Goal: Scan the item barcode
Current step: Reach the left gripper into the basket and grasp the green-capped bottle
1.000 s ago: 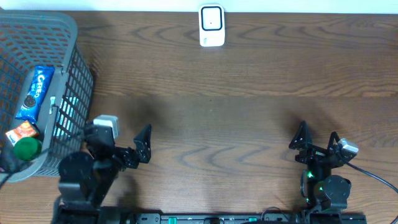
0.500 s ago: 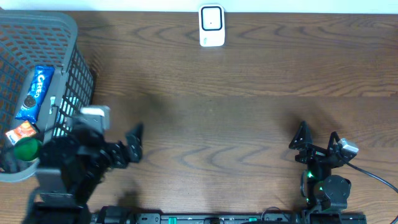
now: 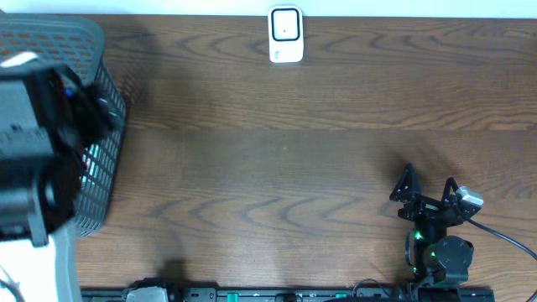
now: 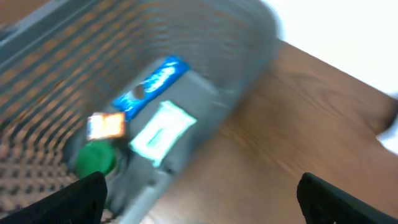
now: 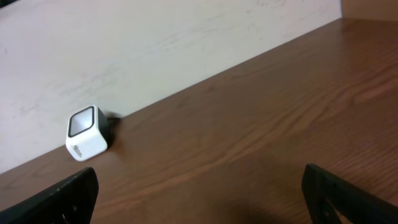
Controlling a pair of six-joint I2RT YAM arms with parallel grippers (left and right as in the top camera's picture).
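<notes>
Here the left gripper (image 4: 199,186) hangs over the basket (image 4: 217,31), its jaws spread wide with nothing between them. Below them, inside the basket, lie a blue packet (image 4: 149,87), a white-and-teal packet (image 4: 163,129), a small orange pack (image 4: 106,126) and a green ball (image 4: 95,158), all blurred. The right gripper (image 3: 429,191), low at the table (image 3: 277,151) edge, is also wide apart and empty, well apart from the scanner (image 5: 87,132). From overhead, the blurred left arm (image 3: 33,151) hides the basket's contents.
</notes>
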